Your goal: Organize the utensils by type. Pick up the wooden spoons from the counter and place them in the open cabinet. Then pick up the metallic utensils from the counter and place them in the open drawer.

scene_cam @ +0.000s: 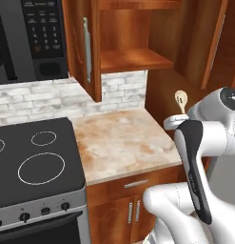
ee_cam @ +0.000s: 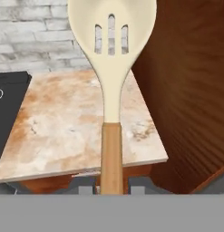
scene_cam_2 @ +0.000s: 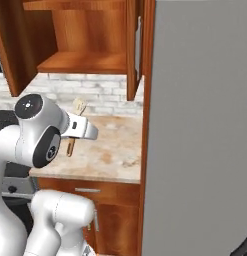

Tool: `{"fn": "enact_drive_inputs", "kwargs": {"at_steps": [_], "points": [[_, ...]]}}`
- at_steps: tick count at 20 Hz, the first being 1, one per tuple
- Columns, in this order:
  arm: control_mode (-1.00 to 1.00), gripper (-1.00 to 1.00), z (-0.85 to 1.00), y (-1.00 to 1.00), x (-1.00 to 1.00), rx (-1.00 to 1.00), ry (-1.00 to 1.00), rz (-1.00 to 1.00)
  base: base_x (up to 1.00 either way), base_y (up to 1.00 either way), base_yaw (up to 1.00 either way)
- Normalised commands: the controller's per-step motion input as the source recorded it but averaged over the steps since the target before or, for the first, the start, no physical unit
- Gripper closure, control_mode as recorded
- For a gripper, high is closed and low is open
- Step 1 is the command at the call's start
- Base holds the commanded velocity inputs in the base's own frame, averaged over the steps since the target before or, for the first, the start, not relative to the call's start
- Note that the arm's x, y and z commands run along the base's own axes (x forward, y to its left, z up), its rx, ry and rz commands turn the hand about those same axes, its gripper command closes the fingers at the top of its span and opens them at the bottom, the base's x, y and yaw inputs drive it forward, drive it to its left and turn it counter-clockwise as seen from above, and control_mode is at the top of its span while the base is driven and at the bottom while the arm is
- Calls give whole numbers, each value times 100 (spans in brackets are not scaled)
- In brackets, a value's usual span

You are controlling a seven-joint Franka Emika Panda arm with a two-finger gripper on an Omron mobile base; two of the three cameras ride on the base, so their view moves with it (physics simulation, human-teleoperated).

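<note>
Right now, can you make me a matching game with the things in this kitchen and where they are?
Things:
1. wooden spoon
2. stove
3. cabinet
4. counter

Places:
A. up on the wall, door open
B. held in the pincer
C. left of the counter
D. under the cabinet

Pairs: 1-B, 2-C, 3-A, 4-D

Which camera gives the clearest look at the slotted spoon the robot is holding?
The hand view: the wooden spoon runs up its middle, pale slotted bowl and brown handle plain, held by the gripper. The left base view shows its small bowl above the arm; the right base view shows bowl and handle end beside the wrist.
</note>
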Motion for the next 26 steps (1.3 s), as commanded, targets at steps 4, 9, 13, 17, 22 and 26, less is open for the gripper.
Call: {"fn": "enact_drive_inputs", "kwargs": {"at_steps": [4, 9, 13, 17, 22, 26], "points": [[100, 100, 0, 0, 0, 0, 0, 0, 76, 6, 0], [100, 100, 0, 0, 0, 0, 0, 0, 61, 0, 0], [100, 100, 0, 0, 0, 0, 0, 0, 45, 0, 4], [100, 100, 0, 0, 0, 0, 0, 0, 34, 0, 3], [100, 100, 0, 0, 0, 0, 0, 0, 5, 0, 0], [-100, 100, 0, 0, 0, 0, 0, 0, 0, 0, 0]]}}
